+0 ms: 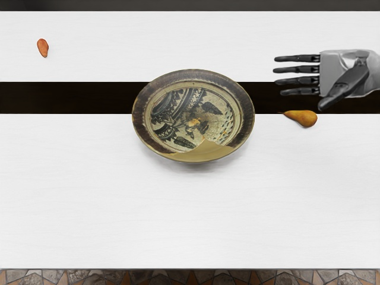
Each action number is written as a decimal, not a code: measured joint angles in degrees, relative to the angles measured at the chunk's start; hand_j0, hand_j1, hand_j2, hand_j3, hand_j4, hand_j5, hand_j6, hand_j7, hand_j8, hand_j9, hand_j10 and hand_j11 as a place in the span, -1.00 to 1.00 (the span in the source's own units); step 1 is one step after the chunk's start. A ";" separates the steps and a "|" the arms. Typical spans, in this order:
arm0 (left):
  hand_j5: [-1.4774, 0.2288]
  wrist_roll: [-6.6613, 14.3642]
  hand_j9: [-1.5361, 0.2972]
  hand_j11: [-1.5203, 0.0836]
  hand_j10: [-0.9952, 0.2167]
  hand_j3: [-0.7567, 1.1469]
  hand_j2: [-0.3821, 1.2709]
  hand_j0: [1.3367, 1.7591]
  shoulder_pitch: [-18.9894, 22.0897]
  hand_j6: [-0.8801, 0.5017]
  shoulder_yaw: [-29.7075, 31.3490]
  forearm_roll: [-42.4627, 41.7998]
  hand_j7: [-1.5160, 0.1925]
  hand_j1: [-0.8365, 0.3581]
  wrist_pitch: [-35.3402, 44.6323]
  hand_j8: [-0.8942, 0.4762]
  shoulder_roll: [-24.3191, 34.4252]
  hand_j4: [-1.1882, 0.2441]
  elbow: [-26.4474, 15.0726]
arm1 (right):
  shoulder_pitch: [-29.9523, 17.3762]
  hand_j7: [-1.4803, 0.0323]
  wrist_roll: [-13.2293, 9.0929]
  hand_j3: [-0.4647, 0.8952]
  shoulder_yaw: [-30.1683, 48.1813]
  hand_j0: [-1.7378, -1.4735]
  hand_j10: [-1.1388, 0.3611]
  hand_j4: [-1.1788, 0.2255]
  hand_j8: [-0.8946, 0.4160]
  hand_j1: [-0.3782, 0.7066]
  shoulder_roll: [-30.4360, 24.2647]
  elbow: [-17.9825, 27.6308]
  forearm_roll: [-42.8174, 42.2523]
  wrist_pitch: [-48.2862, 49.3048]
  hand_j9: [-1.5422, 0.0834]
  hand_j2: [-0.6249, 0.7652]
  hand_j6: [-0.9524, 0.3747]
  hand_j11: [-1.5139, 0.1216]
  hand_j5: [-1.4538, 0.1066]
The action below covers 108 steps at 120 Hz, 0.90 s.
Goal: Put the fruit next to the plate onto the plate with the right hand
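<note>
Fruit: small orange-yellow pear (301, 117) lying on the white table (178, 214), just right of the round brown patterned plate (141, 113), not touching it.
Axis: left-right, thin stem tip towards the plate's rim.
Right hand (329, 74): grey, just beyond the pear on the far side, fingers straight, spread, empty.
Room: open tabletop on the near side.

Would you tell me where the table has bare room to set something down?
The wide white stretch from the plate to the table's near edge is bare, as is the left side below the small orange fruit. Right of the plate is crowded: the pear lies just below the open right hand.
</note>
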 joint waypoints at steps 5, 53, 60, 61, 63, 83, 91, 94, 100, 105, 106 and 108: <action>0.73 0.00 0.68 0.90 0.64 -0.21 -0.54 0.52 0.00 0.27 0.00 0.00 0.77 0.98 0.00 0.30 0.00 0.66 0.00 | 0.13 0.91 0.00 -0.32 -0.02 -0.40 0.48 0.64 0.33 -0.88 0.06 0.00 0.00 0.00 0.85 -0.11 0.40 0.81 0.82; 0.73 0.00 0.68 0.90 0.64 -0.21 -0.54 0.52 0.00 0.27 -0.01 0.00 0.77 0.98 0.00 0.30 0.00 0.66 0.00 | 4.85 0.91 0.00 -0.32 -0.95 -0.40 0.48 0.64 0.32 -0.88 0.67 0.32 -7.59 0.00 0.85 -0.11 0.40 0.81 0.82; 0.73 0.00 0.68 0.90 0.64 -0.21 -0.54 0.52 0.00 0.27 -0.01 0.00 0.77 0.98 0.00 0.30 0.00 0.66 0.00 | 7.27 0.91 0.00 -0.32 -2.74 -0.40 0.48 0.64 0.32 -0.88 1.68 0.40 -10.15 0.00 0.85 -0.11 0.40 0.81 0.82; 0.73 0.00 0.68 0.90 0.64 -0.21 -0.54 0.52 0.00 0.27 -0.01 0.00 0.77 0.98 0.00 0.30 0.00 0.66 0.00 | 7.77 0.91 0.00 -0.32 -3.22 -0.40 0.48 0.64 0.32 -0.88 1.88 0.40 -10.46 0.00 0.85 -0.11 0.40 0.81 0.82; 0.73 0.00 0.68 0.90 0.64 -0.21 -0.54 0.52 0.00 0.27 -0.01 0.00 0.77 0.98 0.00 0.30 0.00 0.66 0.00 | 8.76 0.91 0.00 -0.32 -4.20 -0.40 0.48 0.64 0.32 -0.88 2.26 0.39 -11.05 0.00 0.85 -0.11 0.39 0.81 0.82; 0.73 0.00 0.68 0.90 0.64 -0.21 -0.54 0.52 0.09 0.27 -0.01 0.00 0.77 0.98 0.00 0.30 0.00 0.66 0.00 | 18.02 0.91 0.00 -0.32 -14.55 -0.40 0.48 0.64 0.32 -0.88 6.18 0.40 -15.63 -1.08 0.85 -0.11 0.39 0.80 0.81; 0.73 0.00 0.68 0.90 0.64 -0.21 -0.54 0.52 0.09 0.27 -0.01 0.00 0.77 0.98 0.00 0.30 0.00 0.66 0.00 | 19.80 0.90 0.00 -0.32 -16.41 -0.40 0.48 0.64 0.32 -0.88 6.90 0.72 -17.84 -3.81 0.85 -0.11 0.39 0.80 0.81; 0.73 0.00 0.68 0.90 0.64 -0.21 -0.54 0.52 0.09 0.27 -0.01 0.00 0.77 0.98 0.00 0.30 0.00 0.66 0.00 | 20.35 0.90 0.00 -0.32 -17.06 -0.40 0.48 0.63 0.32 -0.88 7.08 0.97 -19.12 -5.35 0.85 -0.11 0.39 0.80 0.81; 0.73 0.00 0.68 0.90 0.64 -0.21 -0.54 0.52 0.09 0.27 -0.01 0.00 0.77 0.98 0.00 0.30 0.00 0.66 0.00 | 21.64 0.90 0.00 -0.32 -18.74 -0.40 0.48 0.63 0.32 -0.88 7.33 1.60 -21.30 -8.81 0.85 -0.11 0.39 0.80 0.81; 0.73 0.00 0.68 0.90 0.64 -0.21 -0.54 0.52 0.09 0.27 -0.01 0.00 0.77 0.98 0.00 0.30 0.00 0.66 0.00 | 23.50 0.90 0.00 -0.32 -21.32 -0.40 0.48 0.63 0.32 -0.88 7.53 2.20 -22.67 -11.98 0.85 -0.11 0.39 0.80 0.81; 0.73 0.00 0.68 0.90 0.64 -0.21 -0.54 0.52 0.09 0.27 -0.01 0.00 0.77 0.98 0.00 0.30 0.00 0.66 0.00 | 23.99 0.90 0.00 -0.32 -22.01 -0.40 0.48 0.63 0.32 -0.88 7.58 2.32 -22.89 -12.67 0.85 -0.11 0.39 0.80 0.81; 0.73 0.00 0.68 0.90 0.64 -0.21 -0.54 0.52 0.09 0.27 -0.01 0.00 0.77 0.98 0.00 0.30 0.00 0.66 0.00 | 24.96 0.90 0.00 -0.32 -23.39 -0.40 0.47 0.63 0.31 -0.88 7.75 2.56 -23.28 -13.98 0.85 -0.11 0.39 0.80 0.81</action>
